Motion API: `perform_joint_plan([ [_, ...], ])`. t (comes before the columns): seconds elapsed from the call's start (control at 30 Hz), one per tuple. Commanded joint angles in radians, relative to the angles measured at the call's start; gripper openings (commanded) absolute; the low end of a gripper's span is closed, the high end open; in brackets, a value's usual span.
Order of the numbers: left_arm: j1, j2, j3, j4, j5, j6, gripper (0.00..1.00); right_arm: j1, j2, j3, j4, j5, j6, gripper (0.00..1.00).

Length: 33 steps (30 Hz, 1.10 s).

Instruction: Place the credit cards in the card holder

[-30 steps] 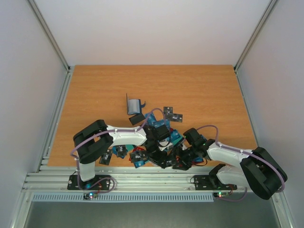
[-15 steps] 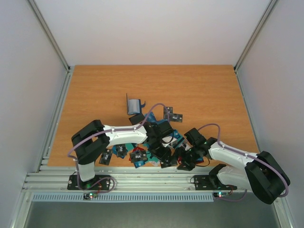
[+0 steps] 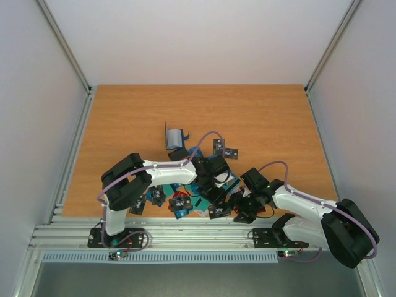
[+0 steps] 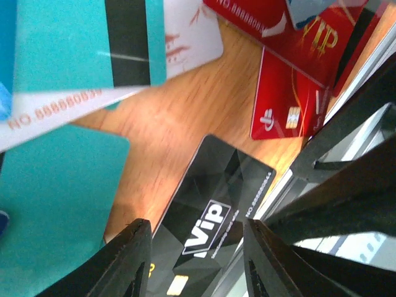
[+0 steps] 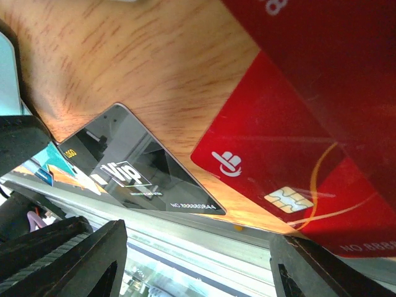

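Straddling the black card (image 4: 213,185) with spread jaws, the left gripper (image 4: 195,228) must next pinch it; the right gripper (image 5: 198,240) gapes empty.

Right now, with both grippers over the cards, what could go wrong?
The black card lies flat by the table's front rail; the open left gripper may push it over the edge rather than lift it. The right gripper hovers over the same card, so the arms might collide.
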Motion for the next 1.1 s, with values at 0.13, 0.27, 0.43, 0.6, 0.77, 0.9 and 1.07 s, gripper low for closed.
perform_joint_plan([
  [0.13,0.0,0.014,0.04,0.071,-0.017,0.054,0.43,-0.003,-0.01,-0.022,0.042,0.05,0.005,0.63],
  [0.27,0.0,0.012,-0.002,0.085,0.0,0.048,0.43,-0.002,-0.01,-0.026,0.054,0.051,0.014,0.63],
  [0.43,-0.001,0.012,-0.074,0.096,0.017,0.019,0.43,-0.002,-0.002,-0.048,0.117,0.04,0.036,0.63],
  [0.6,-0.002,-0.008,-0.14,0.117,0.028,-0.02,0.42,-0.002,0.005,-0.06,0.164,0.029,0.047,0.63],
  [0.77,-0.002,-0.027,-0.165,0.131,0.067,-0.056,0.42,-0.002,0.022,-0.07,0.216,0.03,0.067,0.62],
  [0.9,-0.002,-0.031,-0.164,0.108,0.083,-0.082,0.42,-0.002,0.041,-0.076,0.266,0.028,0.085,0.62],
  [1.07,-0.001,-0.042,-0.164,0.097,0.118,-0.099,0.42,-0.002,0.049,-0.085,0.302,0.026,0.105,0.62],
])
